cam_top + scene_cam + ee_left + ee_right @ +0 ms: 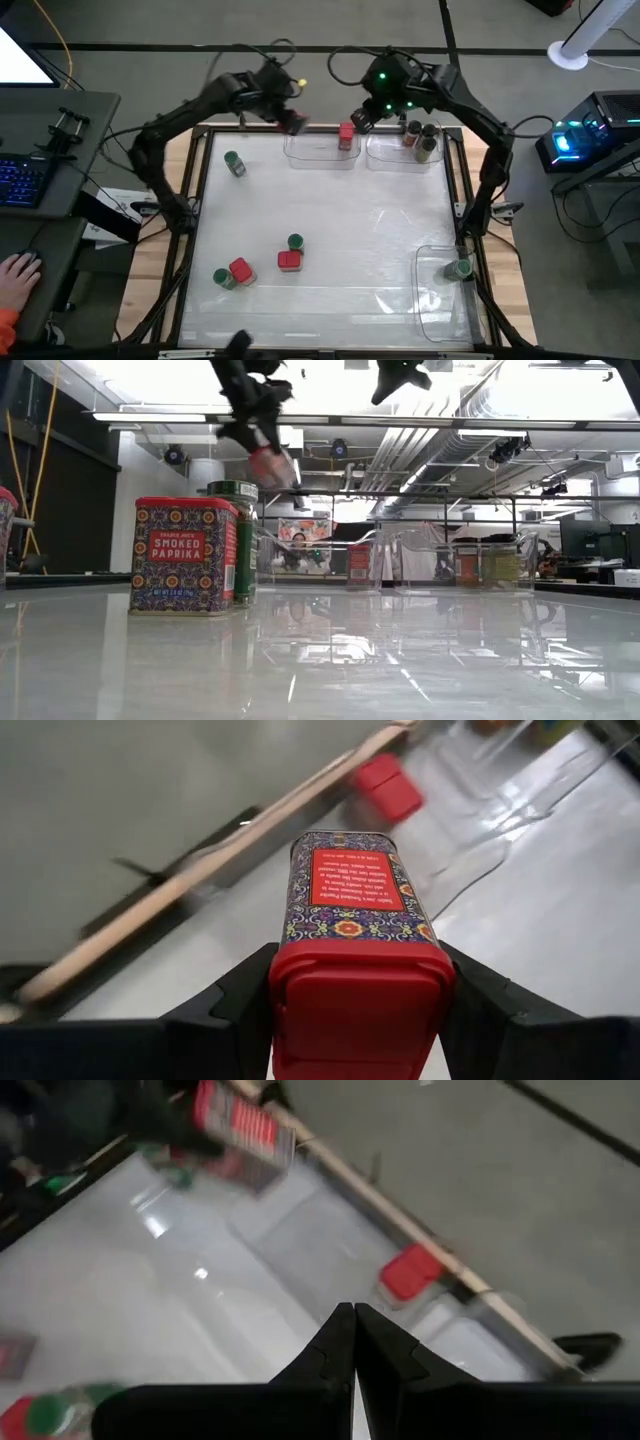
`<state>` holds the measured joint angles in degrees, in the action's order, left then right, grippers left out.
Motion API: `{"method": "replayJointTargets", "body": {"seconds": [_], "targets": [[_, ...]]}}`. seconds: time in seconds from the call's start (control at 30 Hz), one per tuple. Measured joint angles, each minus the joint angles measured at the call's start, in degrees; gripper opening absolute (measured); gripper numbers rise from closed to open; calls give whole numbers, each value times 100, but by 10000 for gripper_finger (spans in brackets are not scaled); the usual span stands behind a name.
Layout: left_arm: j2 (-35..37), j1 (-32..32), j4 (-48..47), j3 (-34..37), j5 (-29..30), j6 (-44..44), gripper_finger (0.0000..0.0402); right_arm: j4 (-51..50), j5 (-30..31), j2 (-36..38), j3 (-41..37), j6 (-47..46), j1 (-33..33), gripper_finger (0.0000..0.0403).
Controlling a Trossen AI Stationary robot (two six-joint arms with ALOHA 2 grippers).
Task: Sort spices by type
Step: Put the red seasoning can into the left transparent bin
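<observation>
My left gripper [288, 118] is shut on a patterned paprika tin with a red squarish cap [350, 890], held in the air over the table's far edge, beside the left far bin [318, 158]. My right gripper [352, 1330] hangs shut and holds nothing, above the two far bins. One red-capped spice [346, 135] stands in the left far bin, and dark-capped ones [422, 140] stand in the right far bin. A green-capped jar [234, 163] stands at far left. Red-capped [289, 261] and green-capped [295, 242] spices stand near the front. My left gripper pinches the tin at its cap end, one finger [235, 1005] on each side of the red cap [360, 995]. The fingers slant downward from above. The tin is lifted clear of the table and tilted, with its bottom end [342, 845] pointing away from the gripper.
A third clear bin [440, 295] at the near right holds a green-capped jar [460, 268]. A black frame [195, 190] borders the table. A keyboard and a person's hand [18, 270] lie off the table's left side.
</observation>
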<state>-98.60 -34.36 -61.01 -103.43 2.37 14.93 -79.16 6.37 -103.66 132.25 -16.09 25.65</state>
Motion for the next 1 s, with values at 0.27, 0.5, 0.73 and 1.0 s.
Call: {"method": "replayJointTargets", "body": {"seconds": [0.27,0.5,0.73,1.0], "targets": [[-1411,78,764,-128,-209,779,185,-334,654,-34,1,-373,24,0],[-2272,-19,686,-128,-670,1303,187,-406,739,-37,1,-499,24,0],[-2425,-8,848,-130,-686,1345,251,-425,740,-37,2,-617,7,0],[-2395,-64,891,-137,-743,1288,288,-447,721,-37,2,-642,7,0]]}}
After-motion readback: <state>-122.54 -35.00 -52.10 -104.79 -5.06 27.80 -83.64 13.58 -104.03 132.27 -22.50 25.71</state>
